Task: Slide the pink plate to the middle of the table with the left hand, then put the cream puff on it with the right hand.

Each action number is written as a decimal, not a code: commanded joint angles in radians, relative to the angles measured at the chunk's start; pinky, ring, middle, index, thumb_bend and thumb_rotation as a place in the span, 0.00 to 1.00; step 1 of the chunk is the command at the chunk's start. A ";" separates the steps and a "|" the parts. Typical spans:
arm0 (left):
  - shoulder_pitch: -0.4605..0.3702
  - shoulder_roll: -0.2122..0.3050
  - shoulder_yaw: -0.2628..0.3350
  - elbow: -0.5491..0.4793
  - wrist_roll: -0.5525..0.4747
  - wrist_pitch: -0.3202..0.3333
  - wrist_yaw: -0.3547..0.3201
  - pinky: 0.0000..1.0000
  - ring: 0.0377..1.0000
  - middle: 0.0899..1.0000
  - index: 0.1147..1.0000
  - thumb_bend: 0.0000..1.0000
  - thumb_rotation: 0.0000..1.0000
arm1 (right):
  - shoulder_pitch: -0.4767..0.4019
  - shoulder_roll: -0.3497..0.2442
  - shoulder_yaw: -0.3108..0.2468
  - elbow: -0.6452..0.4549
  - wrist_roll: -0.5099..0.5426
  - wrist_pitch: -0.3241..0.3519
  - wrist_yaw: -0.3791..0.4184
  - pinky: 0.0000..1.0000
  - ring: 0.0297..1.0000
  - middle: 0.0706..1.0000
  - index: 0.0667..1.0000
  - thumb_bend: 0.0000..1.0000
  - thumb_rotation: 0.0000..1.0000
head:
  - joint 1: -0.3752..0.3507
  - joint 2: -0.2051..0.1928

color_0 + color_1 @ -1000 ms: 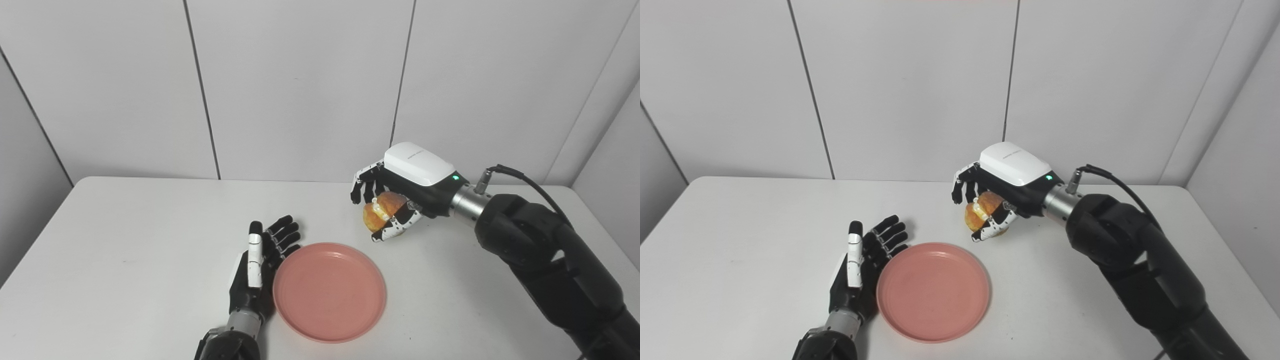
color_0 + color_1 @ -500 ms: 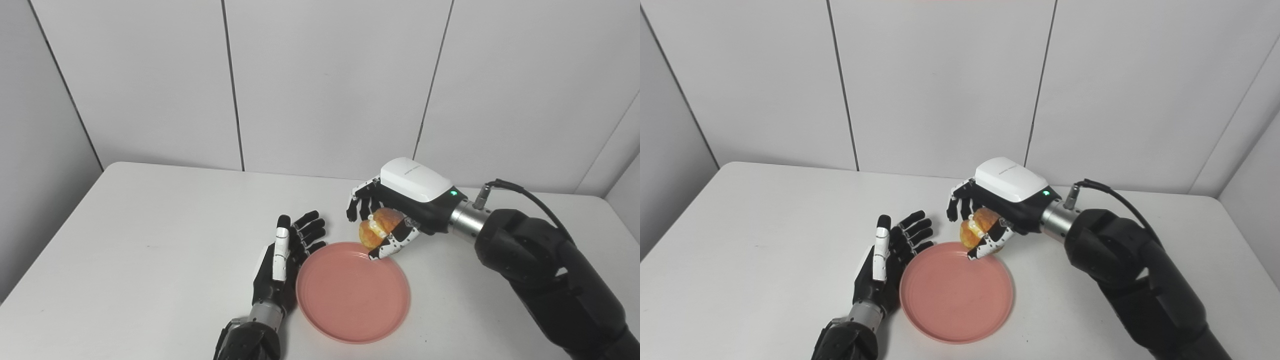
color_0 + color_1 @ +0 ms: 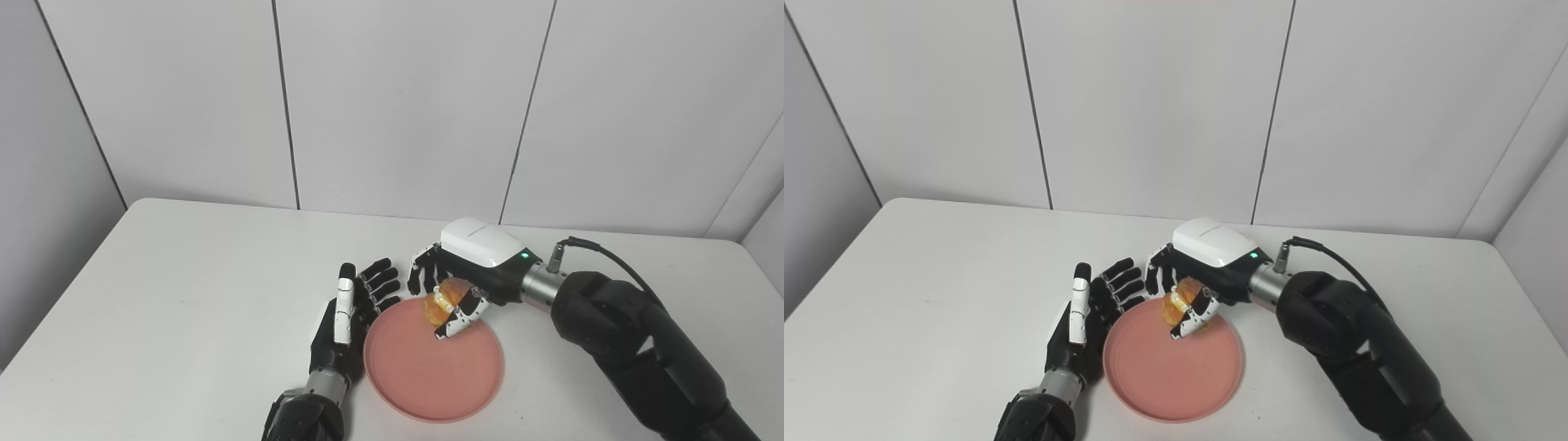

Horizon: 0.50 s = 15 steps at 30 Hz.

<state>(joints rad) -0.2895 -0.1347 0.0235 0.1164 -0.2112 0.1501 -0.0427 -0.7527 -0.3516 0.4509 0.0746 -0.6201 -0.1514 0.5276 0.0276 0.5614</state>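
Observation:
The pink plate (image 3: 432, 370) lies flat on the white table near its front middle. My left hand (image 3: 346, 318) rests open against the plate's left rim, fingers spread and pointing away from me. A golden cream puff (image 3: 442, 303) with white filling is held over the plate's far part. My right hand (image 3: 471, 266) is shut on the cream puff, thumb below and fingers curled over it. Whether the puff touches the plate I cannot tell.
The white table (image 3: 184, 288) runs back to a panelled grey wall (image 3: 398, 104). My right forearm (image 3: 625, 343) with its cable crosses the table's right part.
My right hand has carried the cream puff left and down, from beyond the plate's far rim to over the plate. The camera shifted early on. The left hand stays at the rim.

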 commanded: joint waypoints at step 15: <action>0.007 -0.015 -0.005 -0.005 -0.006 0.031 0.010 0.78 0.81 0.79 0.71 0.75 0.99 | 0.000 0.013 0.065 0.058 -0.028 -0.095 -0.024 0.36 0.40 0.45 0.48 0.52 0.00 | -0.003 0.010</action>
<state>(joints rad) -0.2896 -0.1361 0.0233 0.1146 -0.2129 0.1548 -0.0359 -0.7252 -0.3411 0.5238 0.1425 -0.6541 -0.2113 0.5202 0.0245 0.5706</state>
